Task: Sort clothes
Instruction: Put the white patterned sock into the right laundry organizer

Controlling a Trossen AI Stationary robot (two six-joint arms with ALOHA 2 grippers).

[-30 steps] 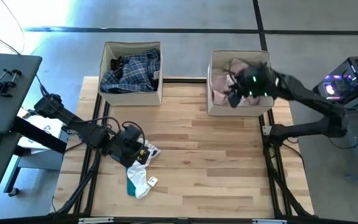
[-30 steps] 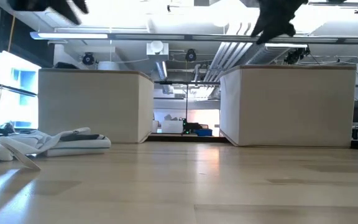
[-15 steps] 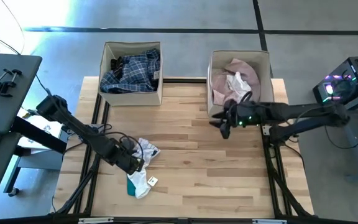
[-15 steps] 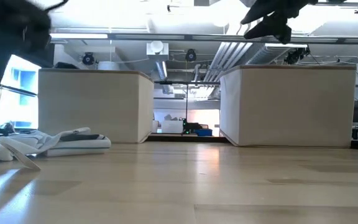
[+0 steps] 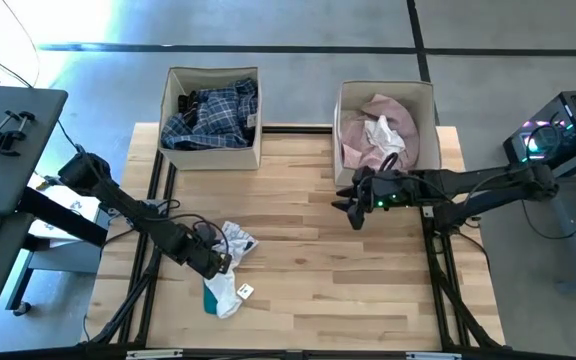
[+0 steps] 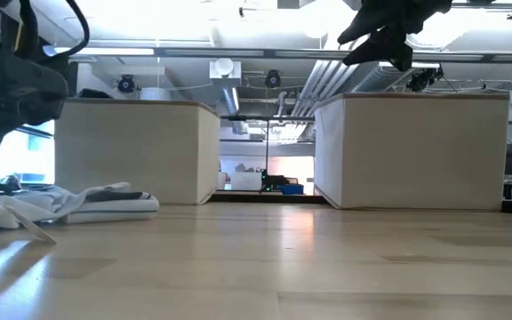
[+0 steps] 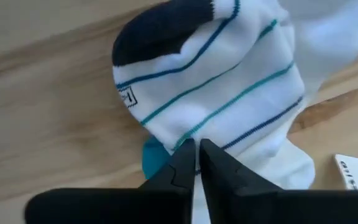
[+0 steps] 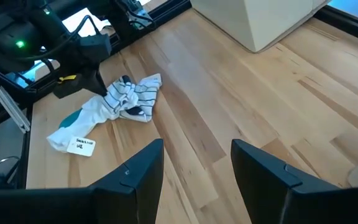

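On the tabletop (image 5: 308, 270) only the white and teal socks (image 5: 224, 287) remain at near left, my left tool (image 7: 197, 163) pinched shut on them, while my empty right tool (image 8: 196, 163) hangs spread before the filled boxes (image 5: 212, 150).

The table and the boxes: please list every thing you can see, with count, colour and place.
fabric boxes: two, beige, far table edge.
plaid shirt: one, blue-white, in left box.
pink shirt: one, pale pink, in right box with some white fabric.
socks: small heap, white and teal, near-left on table.
table: one, light wood.
left end effector: one, dark, shut, at the socks.
right end effector: one, dark, open, before right box.
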